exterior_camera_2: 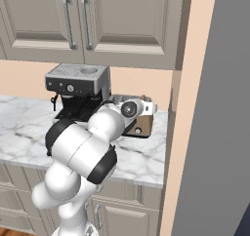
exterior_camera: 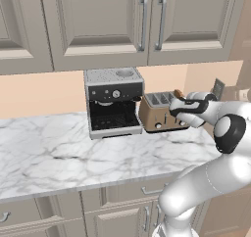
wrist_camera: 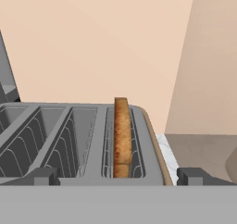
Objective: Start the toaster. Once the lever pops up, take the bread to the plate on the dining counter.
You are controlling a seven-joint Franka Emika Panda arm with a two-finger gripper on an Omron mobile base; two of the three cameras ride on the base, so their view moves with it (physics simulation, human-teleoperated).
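Observation:
The bronze toaster [exterior_camera: 156,114] stands on the marble worktop, right of the coffee machine. A brown-crusted bread slice [wrist_camera: 122,133] stands upright in its rightmost slot, sticking up above the silver slotted top [wrist_camera: 69,130]; its tip [exterior_camera: 178,92] pokes up behind my hand. My gripper [exterior_camera: 173,105] hovers just in front of the toaster's right end. In the hand view the gripper [wrist_camera: 118,177] is open, with one fingertip [wrist_camera: 44,176] far to each side of the bread and nothing between them. In the right base view my arm hides most of the toaster [exterior_camera_2: 143,124]. The plate and the dining counter are out of view.
A black-and-silver coffee machine [exterior_camera: 113,101] stands close against the toaster's left side. Beige wall cabinets [exterior_camera: 122,20] hang above. A wall [exterior_camera_2: 183,132] closes off the worktop just right of the toaster. The marble worktop [exterior_camera: 49,148] stretches left, over drawers.

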